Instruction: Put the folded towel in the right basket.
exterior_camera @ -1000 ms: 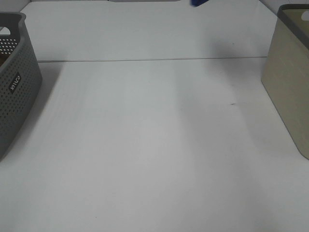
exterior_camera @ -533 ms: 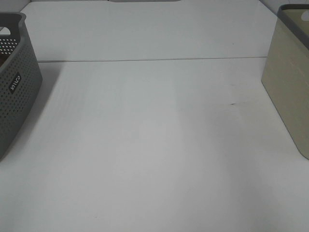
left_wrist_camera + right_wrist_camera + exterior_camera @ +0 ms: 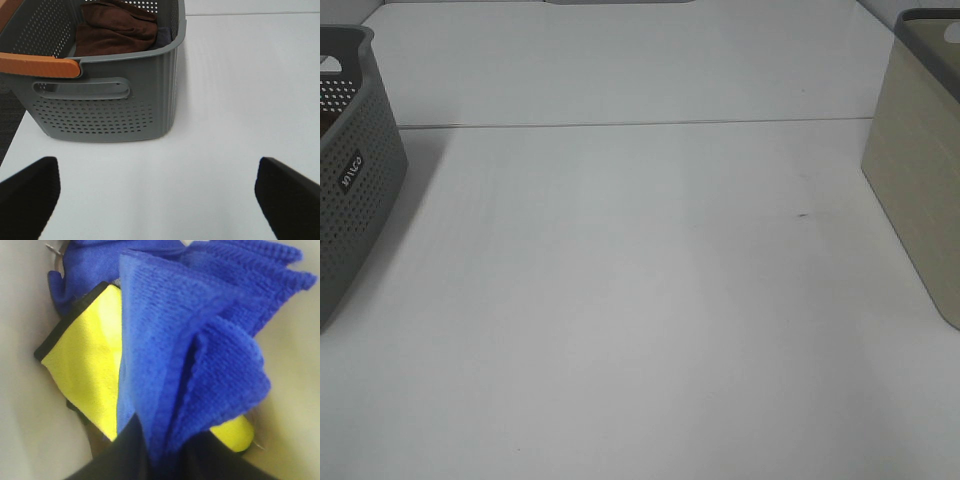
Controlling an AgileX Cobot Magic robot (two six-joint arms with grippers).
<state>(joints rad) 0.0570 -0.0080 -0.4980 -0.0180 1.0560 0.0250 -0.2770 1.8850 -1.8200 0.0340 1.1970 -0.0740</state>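
Observation:
The folded blue towel (image 3: pixel 190 340) fills the right wrist view. My right gripper (image 3: pixel 165 452) is shut on its lower edge and holds it over a yellow cloth (image 3: pixel 90 360), between pale beige walls (image 3: pixel 20 315) like those of the right basket (image 3: pixel 920 170). In the exterior high view the towel and both grippers are out of sight. My left gripper (image 3: pixel 157 200) is open and empty above the table, in front of the grey left basket (image 3: pixel 125 100).
The grey perforated basket (image 3: pixel 355 180) stands at the table's left edge and holds brown towels (image 3: pixel 115 30). An orange strip (image 3: pixel 40 65) lies on its rim. The beige basket stands at the right edge. A seam (image 3: pixel 620 125) crosses the white table.
A blue scrap of towel at the top edge of the exterior high view one second ago has left that view. Nothing else has moved.

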